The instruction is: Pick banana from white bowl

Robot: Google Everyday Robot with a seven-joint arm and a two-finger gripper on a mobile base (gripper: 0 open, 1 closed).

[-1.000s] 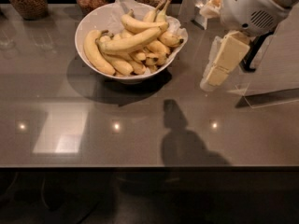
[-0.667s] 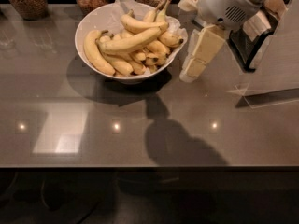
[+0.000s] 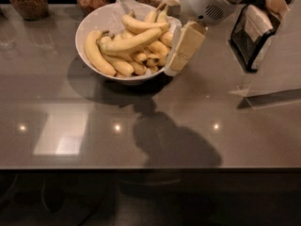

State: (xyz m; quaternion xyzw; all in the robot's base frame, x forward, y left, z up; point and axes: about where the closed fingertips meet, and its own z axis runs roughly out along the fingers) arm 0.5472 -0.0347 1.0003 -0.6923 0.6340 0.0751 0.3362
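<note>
The grey countertop (image 3: 141,145) spans the view. On its far side, left of centre, sits the white bowl (image 3: 87,24), paper-lined and heaped with bananas (image 3: 127,42). The gripper (image 3: 185,49) hangs just beside the bowl's right rim, angled down and left; it is open. Glass jars (image 3: 28,0) stand along the far edge.

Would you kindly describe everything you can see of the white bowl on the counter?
The white bowl is wide, round and plain, apparently glazed ceramic, standing upright on the dark glossy counter. Crinkled white paper lines it and sticks up past the far rim. It is heaped with yellow bananas. Glass jars stand behind it. The gripper hangs at its right rim as seen; whether it touches cannot be told.
</note>
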